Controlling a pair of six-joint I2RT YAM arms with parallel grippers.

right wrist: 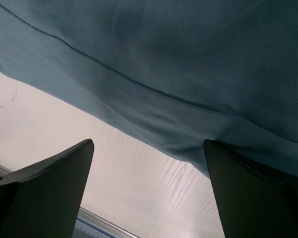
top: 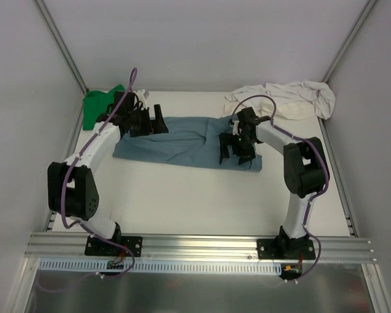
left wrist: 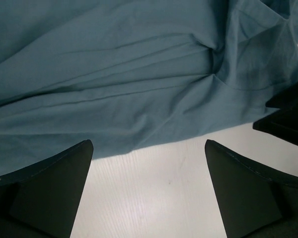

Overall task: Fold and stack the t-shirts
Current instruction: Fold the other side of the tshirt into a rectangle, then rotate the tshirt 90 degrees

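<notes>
The slate-blue t-shirt [top: 186, 143] lies folded into a long strip across the middle of the table. My left gripper [top: 153, 122] is open over its far left edge; its wrist view shows the shirt [left wrist: 129, 74] and bare table between the fingers [left wrist: 54, 183]. My right gripper [top: 233, 150] is open over the shirt's right end; its wrist view shows the shirt's edge [right wrist: 169, 89] just beyond the fingers [right wrist: 248, 193]. The green t-shirt [top: 99, 106] is bunched at the back left corner. The cream t-shirt [top: 287, 99] lies crumpled at the back right.
The white table [top: 195, 195] is bounded by grey walls at left, right and back. An aluminium rail [top: 195, 246] runs along the near edge with both arm bases. The right gripper's fingers [left wrist: 288, 116] show in the left wrist view.
</notes>
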